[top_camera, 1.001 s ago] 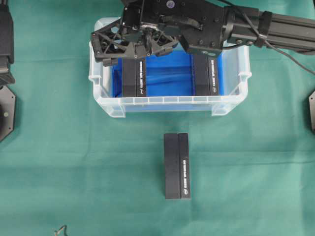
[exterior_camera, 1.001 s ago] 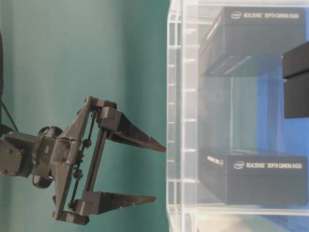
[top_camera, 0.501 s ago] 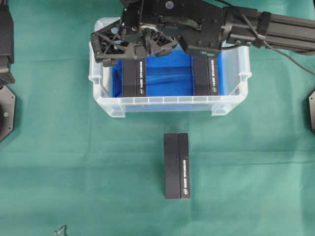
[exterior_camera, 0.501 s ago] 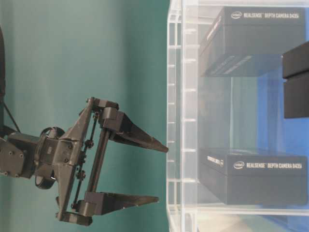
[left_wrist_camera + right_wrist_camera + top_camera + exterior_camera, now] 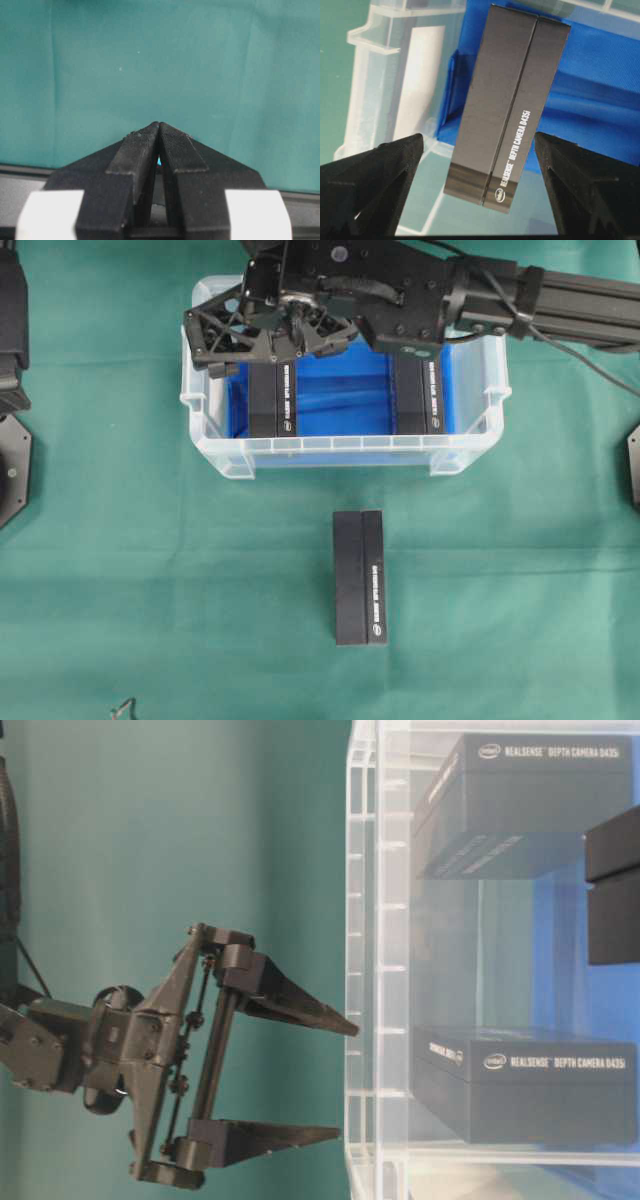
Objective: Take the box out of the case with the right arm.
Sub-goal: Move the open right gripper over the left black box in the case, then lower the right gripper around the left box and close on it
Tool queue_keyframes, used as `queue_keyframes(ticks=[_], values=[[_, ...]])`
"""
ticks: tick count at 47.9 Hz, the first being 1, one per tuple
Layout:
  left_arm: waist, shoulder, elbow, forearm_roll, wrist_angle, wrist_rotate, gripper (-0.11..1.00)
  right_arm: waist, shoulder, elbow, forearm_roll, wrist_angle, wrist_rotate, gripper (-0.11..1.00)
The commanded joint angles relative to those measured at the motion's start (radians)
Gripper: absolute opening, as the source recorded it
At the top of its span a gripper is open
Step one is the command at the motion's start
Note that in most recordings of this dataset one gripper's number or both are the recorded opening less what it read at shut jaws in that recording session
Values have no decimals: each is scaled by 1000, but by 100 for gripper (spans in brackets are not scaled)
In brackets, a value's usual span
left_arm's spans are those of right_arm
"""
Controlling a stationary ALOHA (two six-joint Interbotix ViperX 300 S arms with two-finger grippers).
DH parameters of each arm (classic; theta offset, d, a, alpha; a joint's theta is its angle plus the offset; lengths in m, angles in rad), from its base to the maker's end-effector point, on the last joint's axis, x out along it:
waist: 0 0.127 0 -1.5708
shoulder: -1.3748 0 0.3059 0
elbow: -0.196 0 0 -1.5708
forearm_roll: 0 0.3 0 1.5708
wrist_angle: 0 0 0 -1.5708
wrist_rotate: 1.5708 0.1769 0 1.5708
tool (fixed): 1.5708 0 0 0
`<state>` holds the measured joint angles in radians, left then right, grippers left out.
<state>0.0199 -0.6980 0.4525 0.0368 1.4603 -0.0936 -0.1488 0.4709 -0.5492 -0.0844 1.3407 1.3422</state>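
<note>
**Right claw spread above the left box in the case**

While my right arm (image 5: 520,300) reaches in from the right in the overhead view, my right claw (image 5: 268,340) sits over the back left of the case (image 5: 345,452). Two boxes stand inside on the blue lining: the left box (image 5: 273,400) under my claw, the right box (image 5: 420,395) near the far wall. A third box (image 5: 360,577) lies on the green bench (image 5: 150,590), well apart from the case.

At table level, my right claw (image 5: 335,1075) is wide apart at the clear top rim of the case.

From my left wrist, my left claw (image 5: 159,127) is pressed together over bare cloth.

From my right wrist, my fingers (image 5: 380,185) flank the left box (image 5: 512,105) without touching it.
</note>
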Motion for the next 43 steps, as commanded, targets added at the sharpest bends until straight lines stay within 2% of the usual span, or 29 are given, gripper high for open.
queue_keyframes(ticks=[1,33,43], values=[[3,0,-28,3,-3,2,0,-2,-18,-17,-3,-8,-2,93],[3,0,-28,3,-3,2,0,-17,8,84,0,-72,-2,93],[3,0,-28,3,-3,0,0,-17,11,124,8,-140,14,93]])
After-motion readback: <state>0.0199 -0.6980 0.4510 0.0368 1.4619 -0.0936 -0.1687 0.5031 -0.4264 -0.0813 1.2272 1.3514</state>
